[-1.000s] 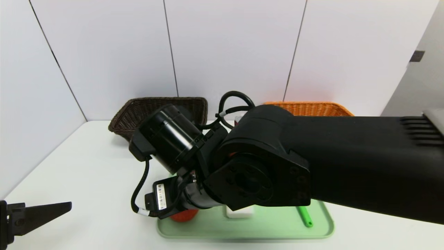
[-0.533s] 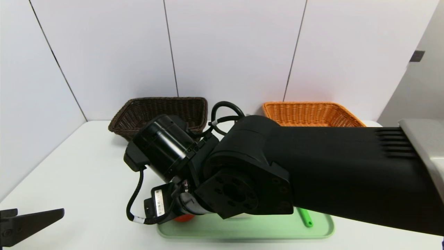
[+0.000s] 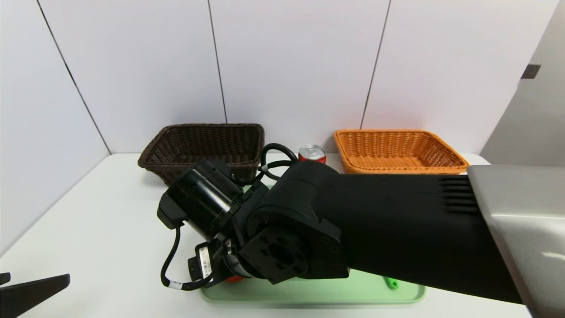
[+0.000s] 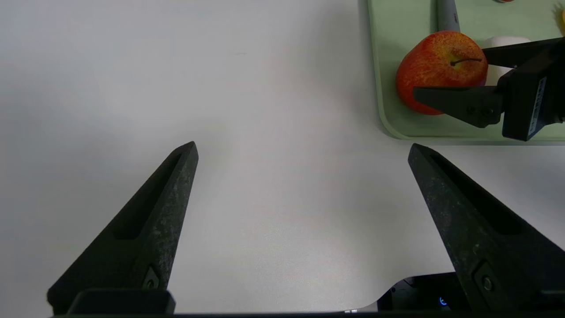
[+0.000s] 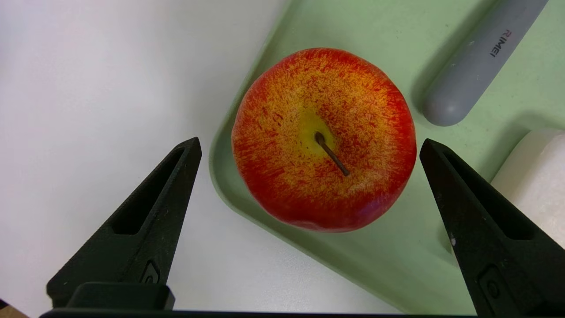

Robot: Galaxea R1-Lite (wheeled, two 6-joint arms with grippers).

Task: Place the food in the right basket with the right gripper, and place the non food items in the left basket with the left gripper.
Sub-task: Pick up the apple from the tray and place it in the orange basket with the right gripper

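Note:
A red-and-yellow apple [image 5: 324,139] stands stem up in a corner of the pale green tray [image 5: 397,265]. My right gripper [image 5: 310,142] hangs open just above it, one finger over the white table and the other over the tray, neither touching the fruit. In the head view my right arm [image 3: 353,221] hides most of the tray [image 3: 318,291], and only a sliver of the apple [image 3: 234,279] shows. The left gripper [image 4: 302,145] is open over bare table to the tray's left. The brown left basket [image 3: 207,143] and orange right basket [image 3: 397,150] stand at the back.
A red can [image 3: 312,153] stands between the baskets. On the tray beside the apple lie a grey rounded handle [image 5: 476,66] and a white block [image 5: 536,176]; a green stick [image 3: 390,282] shows at its right end. White wall panels close the back.
My right arm has swung lower and nearer over the tray, uncovering the red can and the orange basket. The left gripper's finger has slipped lower at the picture's corner.

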